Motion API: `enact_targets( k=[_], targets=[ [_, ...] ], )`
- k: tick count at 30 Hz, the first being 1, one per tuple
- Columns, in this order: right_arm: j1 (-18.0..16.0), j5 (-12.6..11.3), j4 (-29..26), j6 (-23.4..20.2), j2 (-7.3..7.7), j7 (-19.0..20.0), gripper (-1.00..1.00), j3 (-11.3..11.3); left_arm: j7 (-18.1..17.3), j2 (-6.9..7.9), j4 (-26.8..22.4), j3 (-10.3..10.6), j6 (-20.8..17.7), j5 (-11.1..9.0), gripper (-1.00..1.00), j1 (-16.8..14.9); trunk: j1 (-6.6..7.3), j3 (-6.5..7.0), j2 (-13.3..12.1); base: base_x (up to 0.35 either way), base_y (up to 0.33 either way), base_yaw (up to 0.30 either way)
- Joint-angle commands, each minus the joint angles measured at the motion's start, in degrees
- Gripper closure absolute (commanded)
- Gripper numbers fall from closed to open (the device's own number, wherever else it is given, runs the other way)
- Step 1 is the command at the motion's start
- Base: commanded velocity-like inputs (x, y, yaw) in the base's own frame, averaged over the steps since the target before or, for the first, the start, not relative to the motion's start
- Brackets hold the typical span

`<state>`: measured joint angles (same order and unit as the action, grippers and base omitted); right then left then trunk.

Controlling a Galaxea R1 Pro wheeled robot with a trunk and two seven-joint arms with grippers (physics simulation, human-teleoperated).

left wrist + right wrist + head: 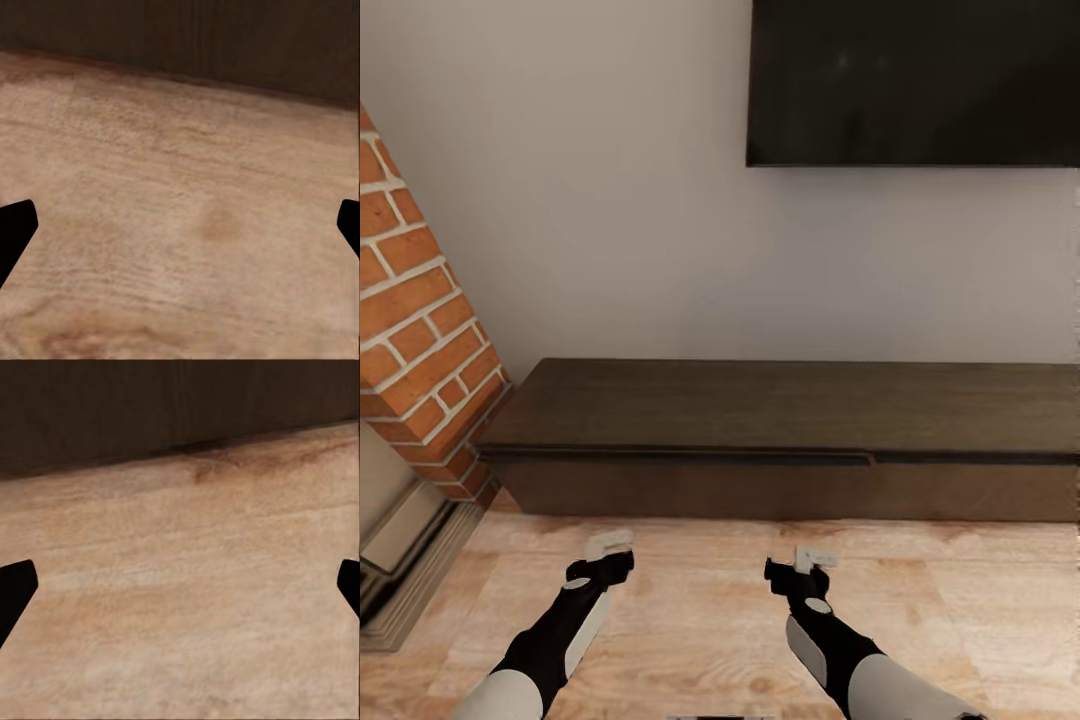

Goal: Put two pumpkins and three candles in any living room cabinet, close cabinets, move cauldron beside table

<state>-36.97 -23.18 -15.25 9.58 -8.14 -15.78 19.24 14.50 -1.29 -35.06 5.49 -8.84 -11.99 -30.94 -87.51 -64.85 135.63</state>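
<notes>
one long dark cabinet (790, 420) stands shut against the wall beneath one television (915, 80). two empty grippers, left gripper (609, 545) and right gripper (815, 558), hover spread wide over the wood floor (700, 600).

matt dark wood cabinet (790, 410), pale grainy wood floor (710, 600), rough red brick (415, 330) at 9 o'clock, glossy black screen (910, 80).

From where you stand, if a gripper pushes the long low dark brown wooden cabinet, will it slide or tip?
The long low dark brown wooden cabinet probably won't tip, being low and wide. It is likely too heavy to slide, sitting flat on the wooden floor against the wall.
</notes>
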Motion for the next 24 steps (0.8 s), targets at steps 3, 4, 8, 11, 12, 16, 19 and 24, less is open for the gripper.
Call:
enact_targets(
  k=[3,4,8,11,12,16,19,24],
  targets=[
    [0.0,-0.5,-4.4,-8.6,0.27,-0.3,-1.0,-0.4,0.1,0.12,-3.9,-0.1,-11.6,0.0,-1.0,0.0,0.0,0.0,0.0,-0.271,0.0,0.0],
    [0.0,-0.6,-5.8,-11.8,0.32,-0.3,-1.0,-0.7,0.1,0.18,-5.9,-0.1,-16.4,0.0,-1.0,0.0,0.0,0.0,0.0,-0.144,0.0,0.0],
    [0.0,-0.8,-9.6,-21.2,0.26,-0.4,-1.0,-2.3,-0.2,0.22,-13.3,-1.4,-32.8,-0.1,-1.0,0.0,0.0,0.0,0.0,-0.057,0.0,0.0],
    [0.0,-0.8,-12.7,-27.7,0.09,-0.3,-1.0,-4.5,-0.7,0.21,-17.8,-5.5,-41.8,-0.1,-1.0,0.0,0.44,0.36,-0.8,-0.013,0.0,0.0],
    [0.0,-0.8,-13.2,-28.8,-0.05,-0.4,-1.0,-4.9,-0.8,0.19,-18.3,-6.6,-42.9,-0.1,-1.0,0.0,0.66,0.54,-1.2,-0.004,0.0,0.0],
    [0.0,-0.7,-13.9,-30.1,-0.33,-0.5,-1.0,-5.5,-0.8,0.15,-18.9,-8.4,-44.5,-0.1,-1.0,0.0,1.54,1.25,-2.8,-0.001,0.0,0.0],
    [0.1,-0.8,-14.0,-30.7,-0.37,-0.5,-1.0,-5.6,-0.8,0.15,-19.0,-8.7,-45.3,-0.1,-1.0,0.0,2.2,1.79,-4.0,0.0,0.0,0.0],
    [0.1,-0.8,-14.0,-31.5,-0.36,-0.5,-1.0,-5.6,-0.7,0.26,-19.0,-8.8,-46.0,-0.1,-1.0,-0.1,3.29,2.69,-6.0,0.0,0.0,0.0]
  ],
)
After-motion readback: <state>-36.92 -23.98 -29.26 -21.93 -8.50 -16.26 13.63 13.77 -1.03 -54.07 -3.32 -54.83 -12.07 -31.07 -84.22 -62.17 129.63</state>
